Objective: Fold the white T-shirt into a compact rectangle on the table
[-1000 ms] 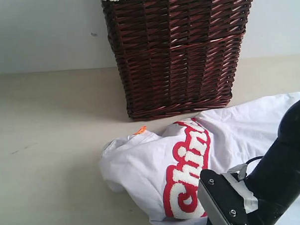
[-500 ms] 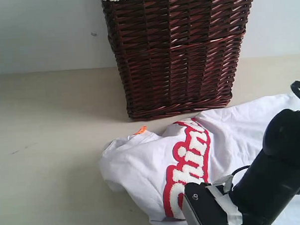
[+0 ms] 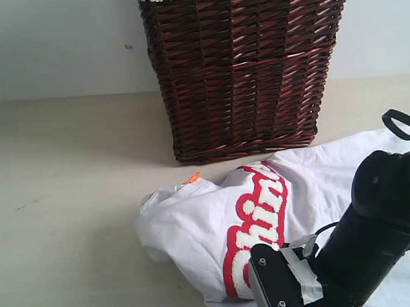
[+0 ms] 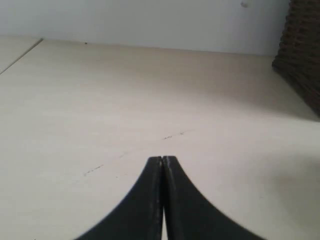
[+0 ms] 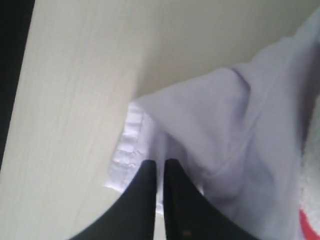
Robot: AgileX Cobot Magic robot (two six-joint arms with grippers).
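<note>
The white T-shirt [image 3: 208,228] is seen crumpled on the table [image 3: 71,200], at about 5 o'clock from the middle of the exterior view. The wicker basket [image 3: 242,70] stands just beside it, at its 12 o'clock. The red-outlined letters [image 3: 259,226] are bunched in folds, and the orange tag [image 3: 191,176] is found at the shirt's 11 o'clock edge. No fold is made yet; the task is judged to be at its start.

The jaws of the right gripper [image 5: 160,167] are drawn nearly together, and a piece of the stitched hem [image 5: 125,150] appears to be pinched between them at the shirt's 6 o'clock border. The jaws of the left gripper [image 4: 162,161] are pressed fully together over bare table, and nothing is held in them.

The cloth is judged light, soft and limp, so its shape will not be kept when it is lifted. It is best taken at the doubled hem or at the shoulder seams, with 2 holds well apart, so that it can be spread flat first. The thick letters are expected to resist a sharp crease.
</note>
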